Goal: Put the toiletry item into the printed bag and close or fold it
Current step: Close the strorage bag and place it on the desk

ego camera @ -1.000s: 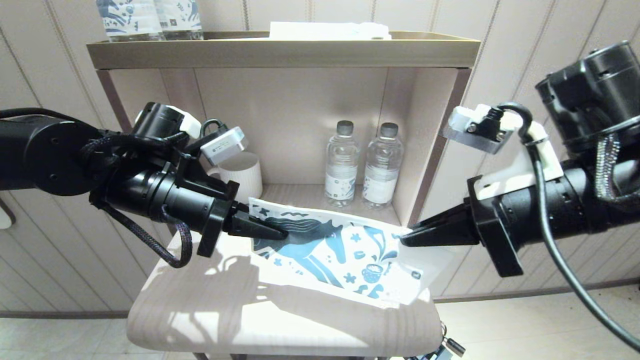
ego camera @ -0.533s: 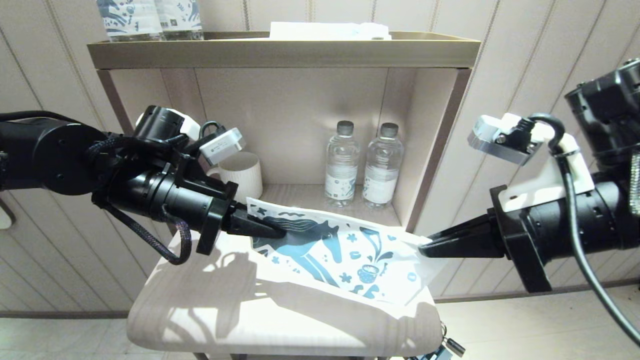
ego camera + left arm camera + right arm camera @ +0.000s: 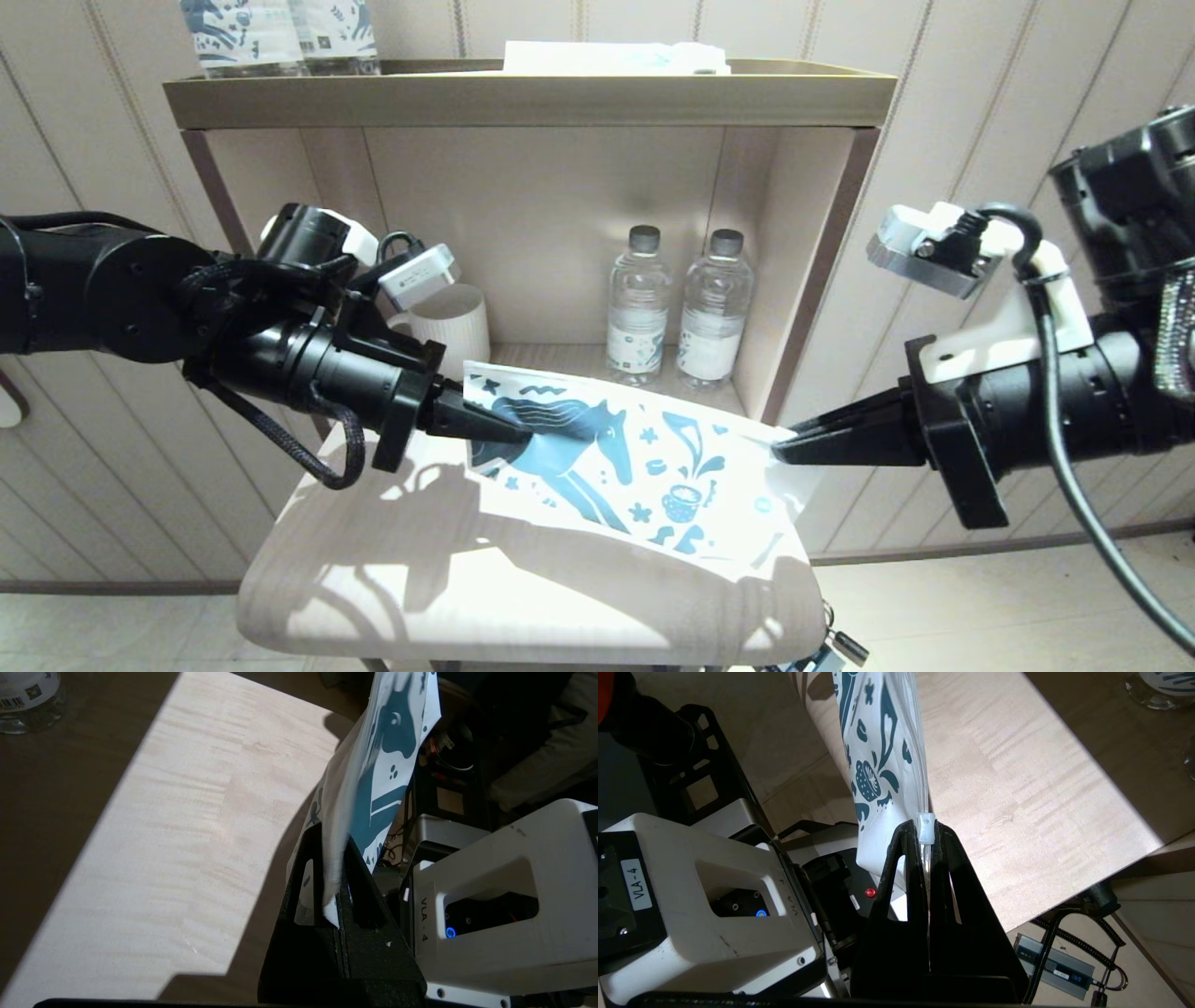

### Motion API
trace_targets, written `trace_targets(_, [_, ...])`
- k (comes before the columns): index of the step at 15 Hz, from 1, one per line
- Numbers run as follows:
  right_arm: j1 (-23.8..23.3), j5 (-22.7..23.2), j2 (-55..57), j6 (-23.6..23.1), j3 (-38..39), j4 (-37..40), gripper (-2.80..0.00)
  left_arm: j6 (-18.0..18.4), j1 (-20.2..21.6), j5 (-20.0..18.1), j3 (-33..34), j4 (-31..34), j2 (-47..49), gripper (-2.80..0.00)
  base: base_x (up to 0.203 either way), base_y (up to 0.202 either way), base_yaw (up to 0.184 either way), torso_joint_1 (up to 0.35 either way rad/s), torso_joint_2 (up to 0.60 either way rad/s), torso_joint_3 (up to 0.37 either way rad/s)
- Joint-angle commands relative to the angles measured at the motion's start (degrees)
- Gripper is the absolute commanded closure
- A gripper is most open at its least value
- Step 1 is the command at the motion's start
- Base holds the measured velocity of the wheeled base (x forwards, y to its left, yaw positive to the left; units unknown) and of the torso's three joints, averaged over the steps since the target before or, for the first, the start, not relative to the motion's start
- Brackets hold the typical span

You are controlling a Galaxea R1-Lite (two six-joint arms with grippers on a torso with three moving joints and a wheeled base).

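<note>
The printed bag (image 3: 616, 476) hangs stretched in the air between both arms, above the pale wooden tabletop (image 3: 448, 597) and just in front of the open shelf unit (image 3: 532, 98). Its face, printed with a dark blue horse and small doodles, is tilted toward the head camera, and its lower edge slopes down toward the robot's right.

The left gripper (image 3: 518, 434) has its fingers pressed together on the bag's left end; in the left wrist view the 2 black fingers (image 3: 359, 886) pinch the plastic edge with no gap showing. The right gripper (image 3: 782, 451) is likewise closed on the bag's opposite upper corner. In the right wrist view its fingers (image 3: 950, 858) clamp the top edge right at the small white zip slider (image 3: 926, 828), which sticks out just beyond the fingertips.

The comb cannot be made out in any view, and whether it lies inside the pouch cannot be told.

On the shelf behind stand 2 clear water bottles (image 3: 674, 308) side by side, with a white ribbed mug (image 3: 456, 322) well to their left, partly hidden by the left wrist
</note>
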Motion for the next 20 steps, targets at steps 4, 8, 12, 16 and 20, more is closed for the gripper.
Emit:
trace_targets(4, [0.08, 0.21, 3.25, 0.29, -0.05, -2.60, 0.00, 0.10, 0.86, -0.33, -1.01, 0.09, 2.07, 0.00, 0.000, 0.000, 0.000, 0.000, 0.00, 0.000])
trace_targets(8, [0.41, 0.05, 4.46, 0.20, -0.60, -2.94, 0.00, 0.10, 1.10, -0.42, -1.00, 0.18, 1.55, 0.00, 0.000, 0.000, 0.000, 0.000, 0.00, 0.000])
trace_targets(12, [0.85, 0.00, 4.55, 1.07, 0.88, -6.96, -2.80, 0.10, 1.19, -0.50, -0.91, 0.18, 1.63, 0.00, 0.000, 0.000, 0.000, 0.000, 0.00, 0.000])
trace_targets(16, [0.82, 0.05, 4.88, 1.52, 0.54, -7.21, -2.80, 0.19, 1.81, -0.50, -0.82, 0.18, 2.00, 0.00, 0.000, 0.000, 0.000, 0.000, 0.00, 0.000])
trace_targets(20, [1.66, -0.48, 0.28, 3.95, -0.92, -7.10, -2.80, 0.10, 3.79, -0.50, -1.08, 0.13, 3.27, 0.00, 0.000, 0.000, 0.000, 0.000, 0.00, 0.000])
